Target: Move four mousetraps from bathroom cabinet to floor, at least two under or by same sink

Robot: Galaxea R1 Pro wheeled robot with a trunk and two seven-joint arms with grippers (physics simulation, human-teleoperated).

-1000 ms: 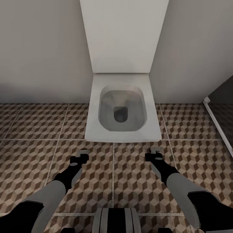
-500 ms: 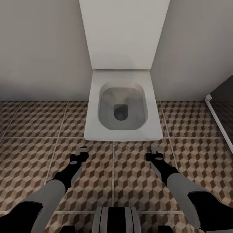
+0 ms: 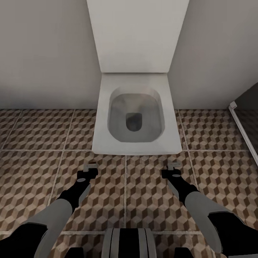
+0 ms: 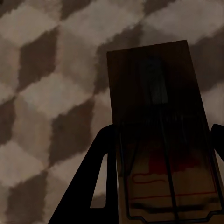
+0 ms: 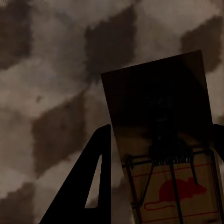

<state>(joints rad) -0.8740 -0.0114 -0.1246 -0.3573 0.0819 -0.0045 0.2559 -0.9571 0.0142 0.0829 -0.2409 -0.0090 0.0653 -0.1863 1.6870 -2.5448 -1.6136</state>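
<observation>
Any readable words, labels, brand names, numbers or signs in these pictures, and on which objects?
No readable text anywhere.
Mousetrap in the right gripper: a red mouse picture, no letters.
Mousetrap in the left gripper: red markings, too blurred to read.
Toilet, wall and bathroom floor: no writing.

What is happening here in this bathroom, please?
A two-armed robot faces a white wall-hung toilet with both arms held low over the cube-patterned floor tiles. The left gripper holds one mousetrap and the right gripper holds another mousetrap, each seen in its wrist view above the tiles. Neither trap lies on the floor yet.
</observation>
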